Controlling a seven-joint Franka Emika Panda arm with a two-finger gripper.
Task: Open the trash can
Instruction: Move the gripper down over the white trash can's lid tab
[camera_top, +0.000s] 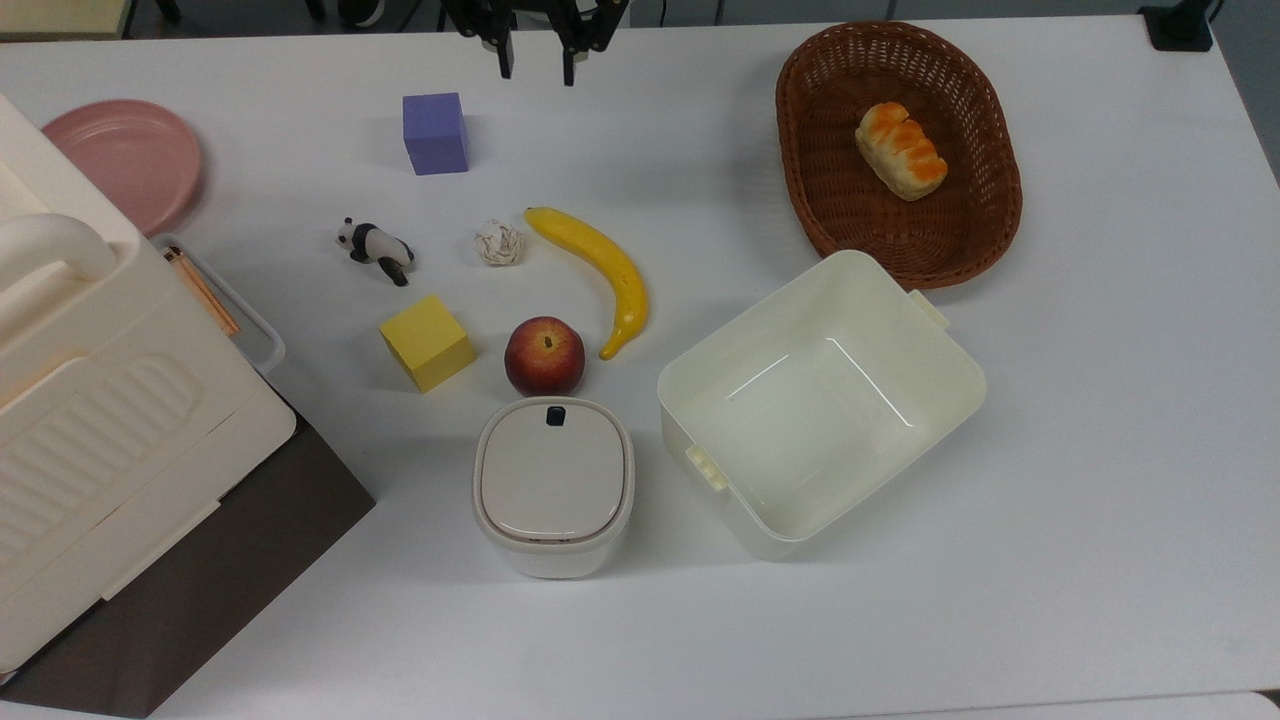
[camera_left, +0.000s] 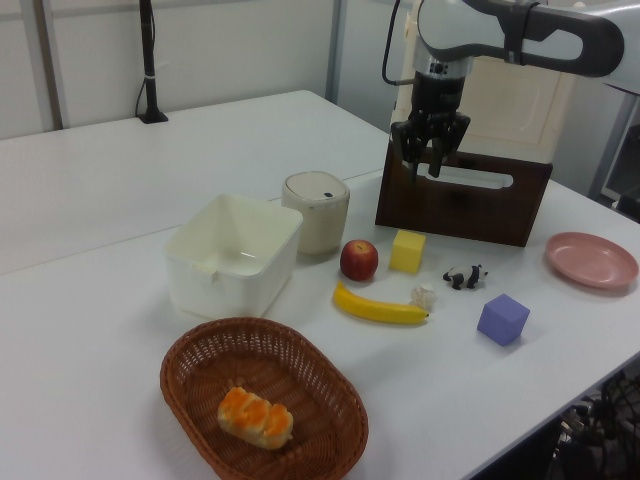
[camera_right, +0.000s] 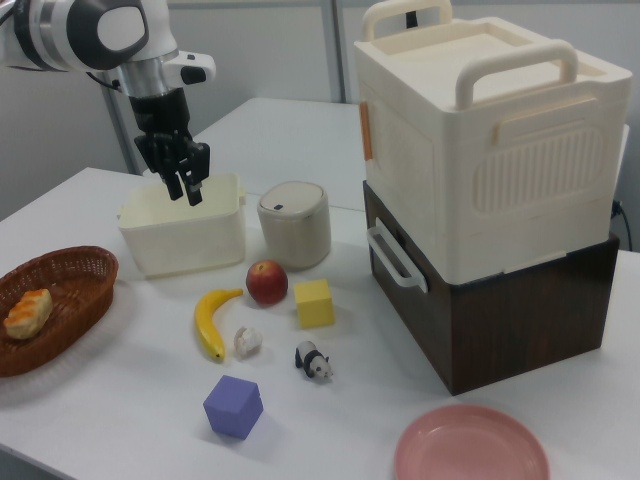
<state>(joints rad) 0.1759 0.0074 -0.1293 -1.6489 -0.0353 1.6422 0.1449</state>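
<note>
The trash can (camera_top: 553, 485) is a small cream bin with a beige lid lying flat and shut, and a dark button (camera_top: 555, 415) sits at the lid's edge facing the apple. It also appears in the left view (camera_left: 316, 212) and the right view (camera_right: 294, 225). My gripper (camera_top: 537, 62) hangs in the air at the top edge of the top view, far from the bin, beyond the purple cube. Its fingers point down with a narrow gap and hold nothing, as the left view (camera_left: 426, 168) and the right view (camera_right: 184, 190) also show.
Around the bin are a red apple (camera_top: 544, 355), a banana (camera_top: 600, 272), a yellow cube (camera_top: 427, 342), a purple cube (camera_top: 435, 133), a toy panda (camera_top: 375, 248) and a paper ball (camera_top: 499, 242). A lidless tub (camera_top: 930, 400), a wicker basket (camera_top: 985, 210), a ribbed box (camera_top: 110, 440) and a pink plate (camera_top: 125, 160) ring them.
</note>
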